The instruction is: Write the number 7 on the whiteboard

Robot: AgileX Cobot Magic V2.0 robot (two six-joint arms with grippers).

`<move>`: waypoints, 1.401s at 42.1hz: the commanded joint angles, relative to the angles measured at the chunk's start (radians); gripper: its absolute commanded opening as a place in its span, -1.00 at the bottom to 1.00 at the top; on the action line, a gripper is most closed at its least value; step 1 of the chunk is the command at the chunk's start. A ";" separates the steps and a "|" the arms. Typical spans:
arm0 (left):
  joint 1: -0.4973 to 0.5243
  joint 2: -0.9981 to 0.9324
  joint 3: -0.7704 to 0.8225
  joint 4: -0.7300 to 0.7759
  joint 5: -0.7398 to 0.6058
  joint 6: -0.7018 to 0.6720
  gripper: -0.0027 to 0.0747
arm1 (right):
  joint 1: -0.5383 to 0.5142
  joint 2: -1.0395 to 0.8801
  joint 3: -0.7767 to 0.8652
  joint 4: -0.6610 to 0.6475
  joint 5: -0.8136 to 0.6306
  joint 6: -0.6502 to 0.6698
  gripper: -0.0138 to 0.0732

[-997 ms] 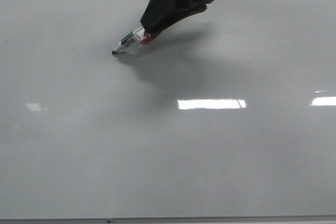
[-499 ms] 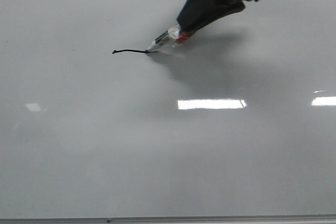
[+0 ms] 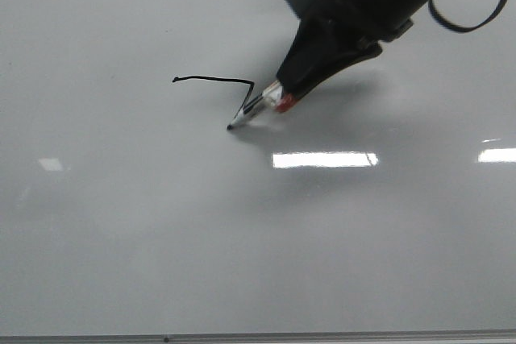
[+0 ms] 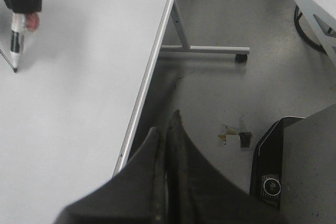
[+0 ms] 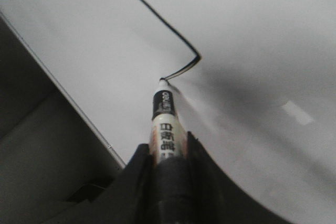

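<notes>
The whiteboard (image 3: 161, 223) fills the front view, glossy and pale grey. On it is a thin black line, the number 7 (image 3: 214, 79): a short horizontal top stroke, then a slanted downstroke to the lower left. My right gripper (image 3: 284, 93) is shut on a white marker (image 3: 262, 107) whose tip touches the board at the end of the downstroke. The right wrist view shows the marker (image 5: 165, 124) between the fingers and the line (image 5: 157, 19) beyond it. My left gripper (image 4: 166, 121) is shut and empty, off the board's edge (image 4: 149, 72) and above the floor.
The board's thin grey frame (image 3: 322, 336) runs along the near edge. Bright rectangular light reflections (image 3: 324, 159) lie on the board. In the left wrist view, a metal table leg with a caster (image 4: 202, 49) and scraps (image 4: 231, 136) are on the floor beside the board.
The right gripper drew the top stroke from left to right, then turned and moved down and left, drawing part of the slanted downstroke. The line has grown from a dot to a 7 shape.
</notes>
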 commanded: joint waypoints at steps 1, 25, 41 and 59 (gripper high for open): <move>-0.007 0.001 -0.029 -0.022 -0.064 -0.012 -0.98 | 0.036 0.013 -0.018 -0.002 -0.095 -0.002 -0.82; -0.007 0.007 -0.029 -0.072 -0.184 -0.012 -0.98 | 0.082 -0.277 -0.018 -0.001 0.334 -0.113 -0.82; -0.007 0.229 -0.168 -0.065 -0.219 0.015 0.32 | 0.319 -0.363 -0.021 -0.001 0.325 -0.155 -0.82; -0.007 0.347 -0.204 -0.041 -0.144 0.021 -0.18 | 0.385 -0.363 -0.021 -0.001 0.302 -0.154 -0.82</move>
